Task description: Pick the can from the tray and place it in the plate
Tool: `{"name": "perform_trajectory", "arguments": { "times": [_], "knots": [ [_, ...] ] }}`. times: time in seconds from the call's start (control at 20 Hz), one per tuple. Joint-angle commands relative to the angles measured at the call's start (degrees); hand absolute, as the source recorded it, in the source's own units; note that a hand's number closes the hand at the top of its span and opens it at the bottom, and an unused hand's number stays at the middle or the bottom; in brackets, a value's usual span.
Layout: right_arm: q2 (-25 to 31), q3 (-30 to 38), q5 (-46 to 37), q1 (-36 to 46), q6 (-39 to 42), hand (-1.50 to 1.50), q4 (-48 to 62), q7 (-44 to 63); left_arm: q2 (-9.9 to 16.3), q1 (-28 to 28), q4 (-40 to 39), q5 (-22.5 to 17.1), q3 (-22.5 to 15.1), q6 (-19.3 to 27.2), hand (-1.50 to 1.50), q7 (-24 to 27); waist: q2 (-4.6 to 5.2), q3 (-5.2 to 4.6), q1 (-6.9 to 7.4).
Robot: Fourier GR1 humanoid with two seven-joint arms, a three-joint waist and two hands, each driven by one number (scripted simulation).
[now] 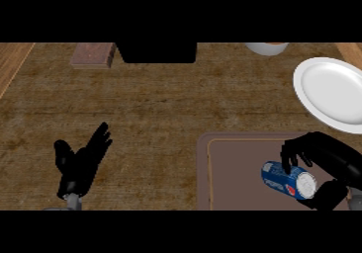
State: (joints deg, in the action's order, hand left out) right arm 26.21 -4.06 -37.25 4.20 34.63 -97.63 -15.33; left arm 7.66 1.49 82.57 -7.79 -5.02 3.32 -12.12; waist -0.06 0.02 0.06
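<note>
Blue can [288, 180] on its side in tray [235, 178], right hand [323, 163] curled round it; lift pending. White plate [337, 94] at 2 o'clock. Left hand [80, 160] open, resting at 8 o'clock.

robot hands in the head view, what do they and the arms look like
Both are black, with slender jointed fingers and a thumb. The left robot hand sits on a short grey forearm stub at its wrist. The right robot hand looks bulkier, and a bit of grey forearm shows at the right edge. No cables or markings show.
</note>
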Motion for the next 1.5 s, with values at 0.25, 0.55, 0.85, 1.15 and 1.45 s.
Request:
{"name": "perform_trajectory", "arguments": {
  "times": [0.25,0.55,0.85,1.15,1.45],
  "knots": [
    [-14.91,12.98,-13.93,8.95,-27.42,1.50,3.21,31.32,-0.42,-0.61,-0.24,0.62,-1.05,-0.29,0.00,0.25,0.74,-0.27,1.35],
    [-23.27,14.37,-29.53,18.46,-45.44,1.50,4.91,49.22,-1.06,-1.80,-0.37,0.96,-2.40,-0.82,0.00,-0.27,1.27,-0.25,4.42],
    [-26.09,15.04,-41.35,27.75,-62.72,1.50,14.63,65.72,-1.66,-3.16,-1.08,1.41,-2.55,-0.15,0.00,-1.14,1.17,-0.05,4.48],
    [-26.18,19.96,-43.23,31.22,-84.63,1.50,30.20,64.19,-2.56,-1.44,-1.01,2.11,-2.95,0.60,0.00,-0.09,0.85,0.06,2.42],
    [-18.29,27.04,-44.36,35.91,-91.70,1.50,45.17,60.60,-3.13,-3.49,-2.96,2.41,-1.87,1.50,0.00,-0.59,0.81,0.04,1.56]
  ]
}}
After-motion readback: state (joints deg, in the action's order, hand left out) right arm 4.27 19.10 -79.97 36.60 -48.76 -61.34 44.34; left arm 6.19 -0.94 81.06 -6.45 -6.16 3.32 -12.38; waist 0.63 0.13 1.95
